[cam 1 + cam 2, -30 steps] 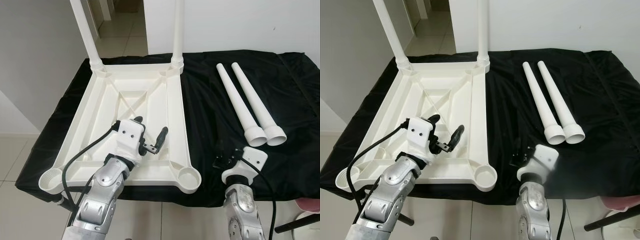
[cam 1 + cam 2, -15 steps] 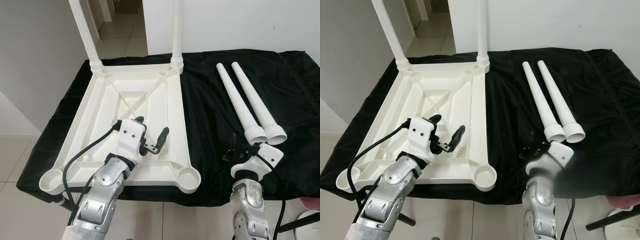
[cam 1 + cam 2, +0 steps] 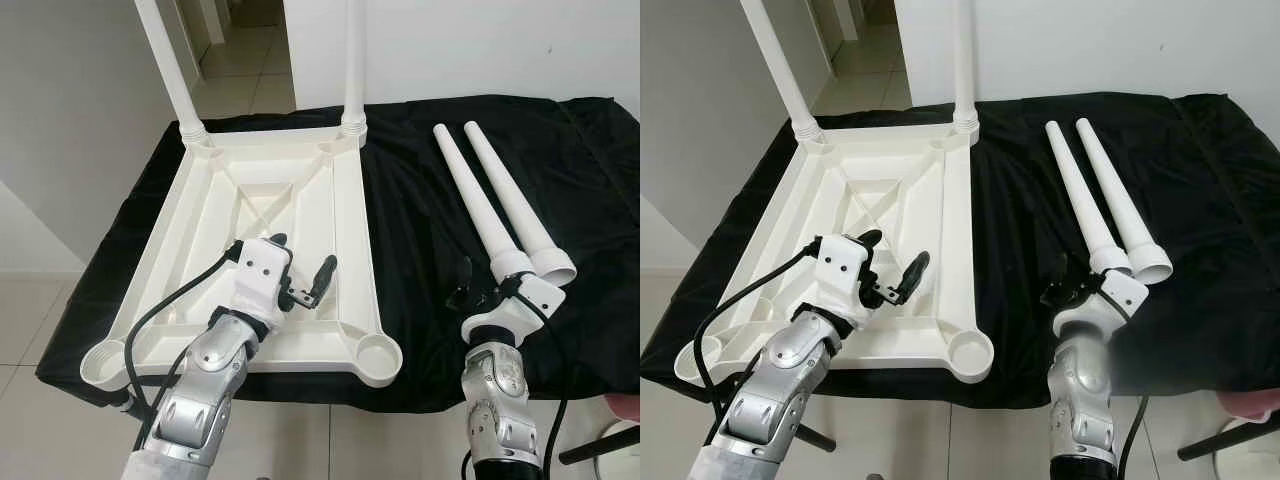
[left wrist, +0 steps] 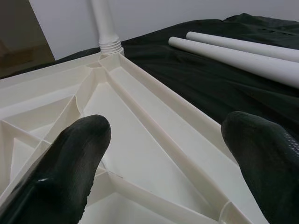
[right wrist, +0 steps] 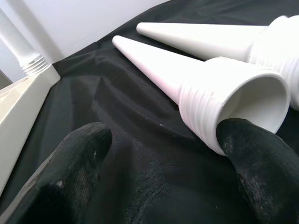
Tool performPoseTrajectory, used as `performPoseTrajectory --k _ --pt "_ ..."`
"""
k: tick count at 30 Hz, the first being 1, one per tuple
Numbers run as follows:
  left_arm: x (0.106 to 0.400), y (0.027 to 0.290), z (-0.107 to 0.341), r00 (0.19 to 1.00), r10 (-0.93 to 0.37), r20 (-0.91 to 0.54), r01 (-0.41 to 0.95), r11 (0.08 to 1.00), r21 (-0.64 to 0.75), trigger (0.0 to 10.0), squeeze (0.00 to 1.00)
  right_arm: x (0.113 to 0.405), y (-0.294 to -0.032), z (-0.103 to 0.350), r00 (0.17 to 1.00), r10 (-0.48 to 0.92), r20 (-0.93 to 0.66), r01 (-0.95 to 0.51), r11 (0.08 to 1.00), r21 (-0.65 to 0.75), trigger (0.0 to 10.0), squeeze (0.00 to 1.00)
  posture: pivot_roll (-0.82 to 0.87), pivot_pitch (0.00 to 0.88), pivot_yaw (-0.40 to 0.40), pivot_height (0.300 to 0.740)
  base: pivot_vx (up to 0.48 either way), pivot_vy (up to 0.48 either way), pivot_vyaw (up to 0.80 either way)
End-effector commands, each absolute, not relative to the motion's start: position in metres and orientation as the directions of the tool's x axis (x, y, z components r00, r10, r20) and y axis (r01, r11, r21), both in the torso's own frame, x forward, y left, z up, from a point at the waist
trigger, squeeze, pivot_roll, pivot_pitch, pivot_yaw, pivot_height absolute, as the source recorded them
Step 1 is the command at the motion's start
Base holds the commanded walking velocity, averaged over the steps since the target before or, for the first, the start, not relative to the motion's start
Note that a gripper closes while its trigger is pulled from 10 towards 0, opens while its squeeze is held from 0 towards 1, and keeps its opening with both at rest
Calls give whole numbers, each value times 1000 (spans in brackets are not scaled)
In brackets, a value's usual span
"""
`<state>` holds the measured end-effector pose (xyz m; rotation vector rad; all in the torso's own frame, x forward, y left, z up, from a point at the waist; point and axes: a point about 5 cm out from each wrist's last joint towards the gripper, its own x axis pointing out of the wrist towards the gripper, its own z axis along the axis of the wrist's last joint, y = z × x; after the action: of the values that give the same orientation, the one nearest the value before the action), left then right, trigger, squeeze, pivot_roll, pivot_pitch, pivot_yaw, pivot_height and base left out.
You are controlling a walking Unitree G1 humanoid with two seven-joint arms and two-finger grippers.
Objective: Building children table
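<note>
A white plastic table top (image 3: 352, 230) lies upside down on the black cloth. Two white legs (image 3: 165, 60) (image 3: 353, 60) stand screwed into its far corners. Its near corner sockets (image 3: 378, 355) (image 3: 103, 360) hold nothing. Two loose legs (image 3: 475, 200) (image 3: 512, 195) lie side by side on the cloth at the right, wide threaded ends toward me. My left gripper (image 3: 303, 255) hovers open over the table's underside near its front right. My right gripper (image 3: 480, 285) is open just before the nearer loose leg's (image 5: 224, 88) threaded mouth, one finger (image 5: 252, 144) close beside its rim.
The black cloth (image 3: 420, 230) covers a low table whose front edge runs just under my arms. A white wall stands behind, with a tiled doorway at the back left. A pink object (image 3: 625, 405) sits on the floor at the lower right.
My right gripper has moved forward and to the right, up to the wide ends of the loose legs. The left arm has stayed where it was.
</note>
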<state>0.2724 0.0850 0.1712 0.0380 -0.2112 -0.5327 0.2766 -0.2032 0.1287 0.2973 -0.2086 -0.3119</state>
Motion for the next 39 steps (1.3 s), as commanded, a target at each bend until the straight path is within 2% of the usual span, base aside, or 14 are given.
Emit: performPoseTrajectory --k 1,5,13,18,19,20,21,31,39 --pt "270 87 173 828 -529 184 520 848 101 10000 0 280 -199 126 943 -302 140 243 912 331 10000 0 -44 90 126 740 0 0 0" --pt "270 88 174 826 -535 179 524 845 109 10000 0 296 -199 127 963 -235 133 178 923 341 10000 0 -30 103 140 740 0 0 0" --pt "270 91 176 832 -527 176 515 850 110 10000 0 316 -214 134 962 -225 155 174 943 285 10000 0 -18 114 140 740 0 0 0" --pt "268 91 176 835 -522 176 511 853 107 10000 0 326 -215 139 967 -194 162 148 954 262 10000 0 -10 118 133 740 0 0 0" --pt "268 91 176 836 -520 175 509 854 106 10000 0 329 -213 141 969 -180 166 135 959 251 2314 0 -10 119 130 740 0 0 0" --pt "268 91 176 836 -520 175 509 854 106 10000 0 329 -213 141 969 -180 166 135 959 251 2314 0 -10 119 130 740 0 0 0" --pt "267 91 175 838 -517 174 507 856 104 10000 0 331 -210 142 972 -160 172 117 964 239 0 0 -7 119 122 740 0 0 0" --pt "266 88 174 843 -510 170 501 860 97 10000 0 324 -203 135 977 -117 178 77 973 218 0 0 -20 101 97 740 0 0 0" --pt "274 84 174 846 -507 164 508 860 37 10000 0 322 -203 147 959 -109 263 78 989 126 0 0 -42 77 87 740 0 0 0"
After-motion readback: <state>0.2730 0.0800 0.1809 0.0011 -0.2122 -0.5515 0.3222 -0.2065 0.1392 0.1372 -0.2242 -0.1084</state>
